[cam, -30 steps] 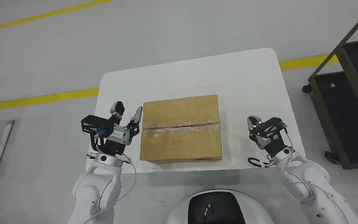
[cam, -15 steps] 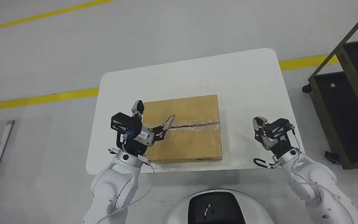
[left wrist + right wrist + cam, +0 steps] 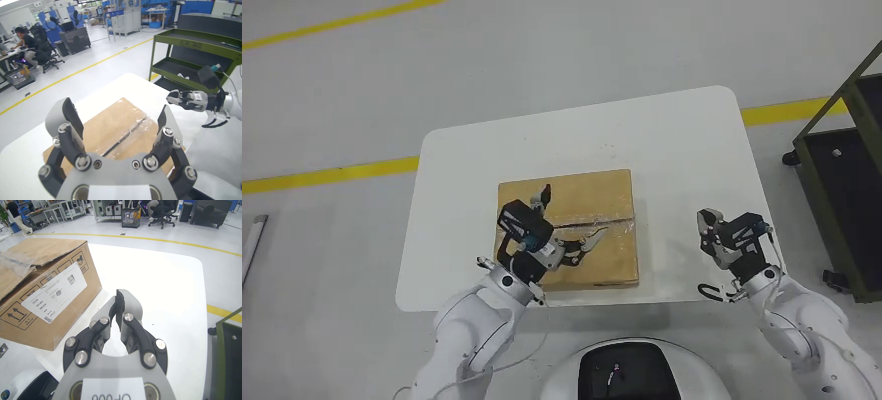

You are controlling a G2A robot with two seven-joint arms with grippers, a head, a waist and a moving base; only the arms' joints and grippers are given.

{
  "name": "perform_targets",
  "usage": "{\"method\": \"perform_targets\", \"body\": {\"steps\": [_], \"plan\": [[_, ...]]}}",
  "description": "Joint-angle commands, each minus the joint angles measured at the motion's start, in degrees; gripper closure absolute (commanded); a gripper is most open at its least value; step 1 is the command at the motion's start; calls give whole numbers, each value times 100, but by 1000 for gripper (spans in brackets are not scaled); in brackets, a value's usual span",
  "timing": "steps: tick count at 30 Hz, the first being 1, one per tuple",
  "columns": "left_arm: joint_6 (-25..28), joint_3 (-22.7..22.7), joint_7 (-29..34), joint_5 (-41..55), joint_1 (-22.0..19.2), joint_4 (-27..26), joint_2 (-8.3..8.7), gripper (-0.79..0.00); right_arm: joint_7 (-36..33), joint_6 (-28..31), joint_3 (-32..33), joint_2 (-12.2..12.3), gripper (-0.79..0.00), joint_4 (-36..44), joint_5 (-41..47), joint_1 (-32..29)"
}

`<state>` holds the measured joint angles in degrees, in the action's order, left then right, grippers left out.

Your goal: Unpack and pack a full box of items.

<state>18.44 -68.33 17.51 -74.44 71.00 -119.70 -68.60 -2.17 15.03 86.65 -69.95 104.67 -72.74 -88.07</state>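
Over on the white table (image 3: 682, 140) the setup is pretty simple. A green shelf cart (image 3: 842, 190) stands on the floor just off the table's right side. The cardboard box (image 3: 582, 195) sits mid-table, closer to the robot's edge, flaps down, with the arrows on its side pointing up.

The left gripper (image 3: 116, 111) hangs over the box top, jaws spread wide with nothing between them. I can't tell if it touches the cardboard. The right gripper (image 3: 118, 298) is over bare table to the right of the box, apart from it, fingers pinched together on nothing.

A white label (image 3: 54, 291) is stuck on the box's right side. Crinkly clear tape (image 3: 130, 132) runs along the top seam, and the flap edge (image 3: 62, 253) at the right end is bent up a bit.
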Motion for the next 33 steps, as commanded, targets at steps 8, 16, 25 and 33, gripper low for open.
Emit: {"method": "perform_targets", "body": {"steps": [8, 16, 25, 33], "plan": [[347, 669, 503, -147, -510, 413, -74, -785, 21, -19, 41, 11, 0, 120, -22, -107], [347, 669, 503, -147, -510, 413, -74, -785, 42, -23, -15, 12, 0, 205, -39, -167], [817, 884, 770, -841, -765, 525, -64, -785, 31, 44, -95, 14, 0, 166, -50, -126], [788, 1320, 1603, -993, -1338, 871, -177, -785, 28, 30, -116, 17, 0, 165, -54, -101]]}}
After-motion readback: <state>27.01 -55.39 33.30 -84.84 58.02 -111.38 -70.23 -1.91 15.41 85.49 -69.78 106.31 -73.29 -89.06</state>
